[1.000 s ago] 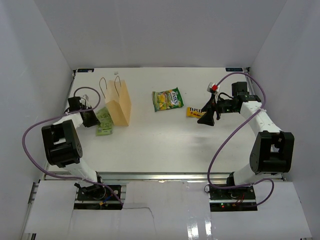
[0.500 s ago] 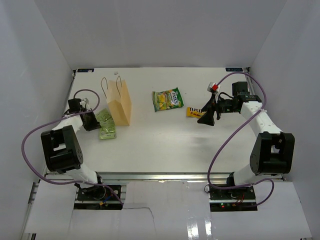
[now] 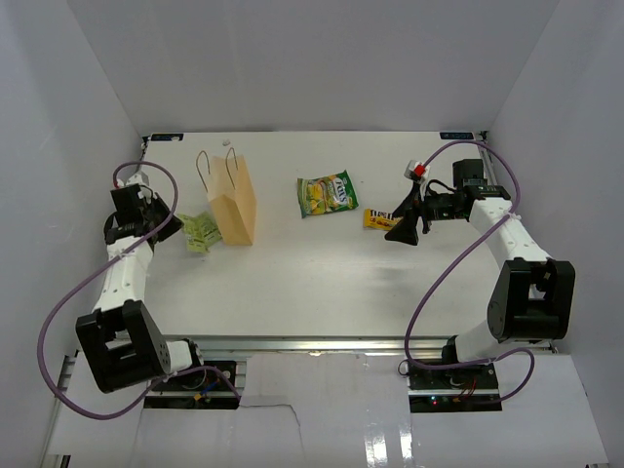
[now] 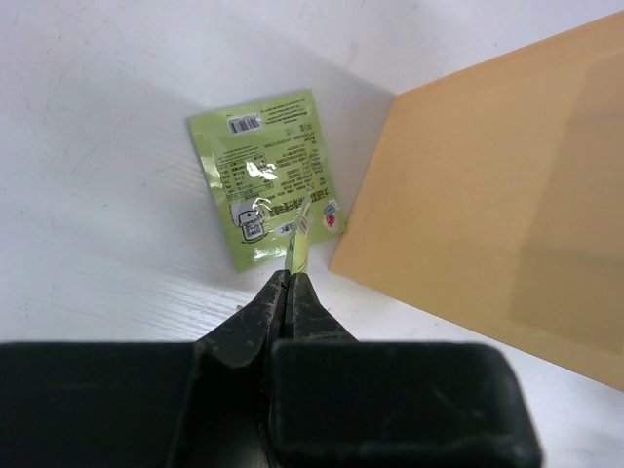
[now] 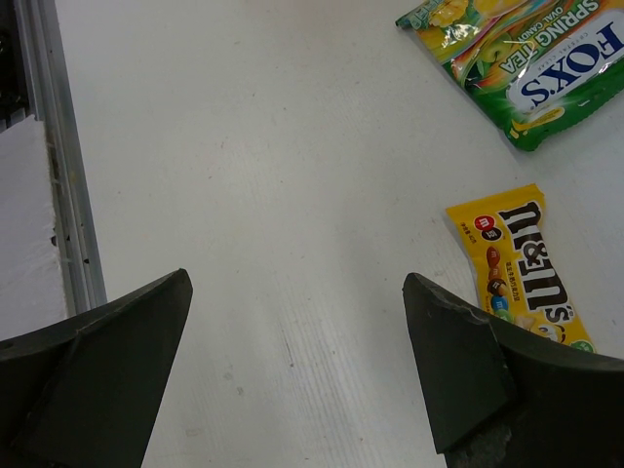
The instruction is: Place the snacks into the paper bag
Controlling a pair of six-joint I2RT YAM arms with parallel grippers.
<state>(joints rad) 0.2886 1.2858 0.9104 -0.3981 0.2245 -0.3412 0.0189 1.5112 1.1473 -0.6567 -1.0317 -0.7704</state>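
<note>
Left of tan paper bag point(image 4: 487, 175): left gripper point(image 4: 290, 283) pinched tight on edge of pale green flat sachet point(image 4: 263, 185). Lift clear above bag rim before release; thin grip may slip. Far side: right gripper point(image 5: 292, 361) spread wide, empty, beside narrow yellow candy packet point(image 5: 517, 263); glossy green-and-yellow pouch point(image 5: 517, 58) just beyond.

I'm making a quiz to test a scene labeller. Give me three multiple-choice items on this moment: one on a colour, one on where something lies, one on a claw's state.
1. The paper bag is: A) white B) tan-brown C) blue
2. The yellow candy packet lies: A) in the bag B) on the table by the right claw C) off the table
3. The left claw is: A) open B) shut on a bag handle C) shut on the light green packet
Answers: B, its wall is tan-brown; B, it lies flat beside the right claw's finger; C, the closed jaws pinch that packet's edge.
</note>
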